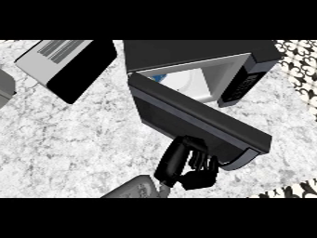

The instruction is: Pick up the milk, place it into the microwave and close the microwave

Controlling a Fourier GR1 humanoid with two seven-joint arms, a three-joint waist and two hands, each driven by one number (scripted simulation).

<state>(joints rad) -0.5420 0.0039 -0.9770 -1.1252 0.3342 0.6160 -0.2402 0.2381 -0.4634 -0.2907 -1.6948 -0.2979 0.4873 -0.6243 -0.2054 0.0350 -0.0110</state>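
A toaster [68, 65] lies far left on the speckled surface [58, 139], well apart from my microwave [209, 69]. The milk [162, 77] shows inside it as a blue-and-white sliver. The microwave door [195, 118] stands partly open — my hand [185, 162] is against its near face, fingers [175, 155] curled, holding nothing. Bare room spreads left.

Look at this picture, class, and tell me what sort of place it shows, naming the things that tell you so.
Most likely a kitchen. A microwave stands with its door partly open on a speckled stone-like counter, and a toaster-like appliance sits to its left.
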